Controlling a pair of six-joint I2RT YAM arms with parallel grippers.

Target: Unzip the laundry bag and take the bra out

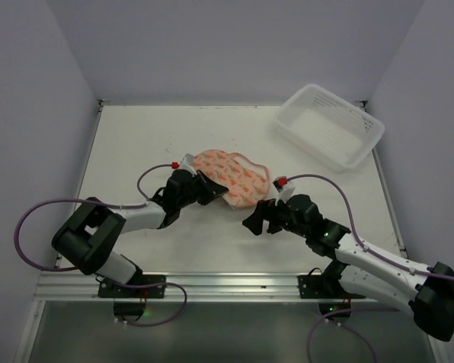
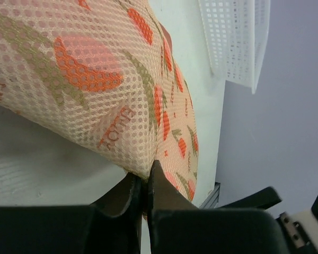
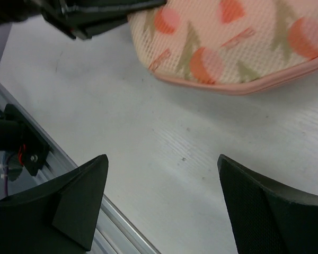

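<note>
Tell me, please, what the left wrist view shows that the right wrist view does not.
Only the left wrist view: the white basket, and a close look at the left gripper, its jaws shut on the edge of the laundry bag. Only the right wrist view: the right gripper, jaws wide apart over bare table, the bag's pink zipper rim, and the metal rail at the table's near edge. Both: the bag's orange-patterned mesh held up over the white table, with the left gripper at its edge.

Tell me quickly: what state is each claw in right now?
Left claw: closed, pinching the edge of the laundry bag.
Right claw: open, holding nothing.
</note>
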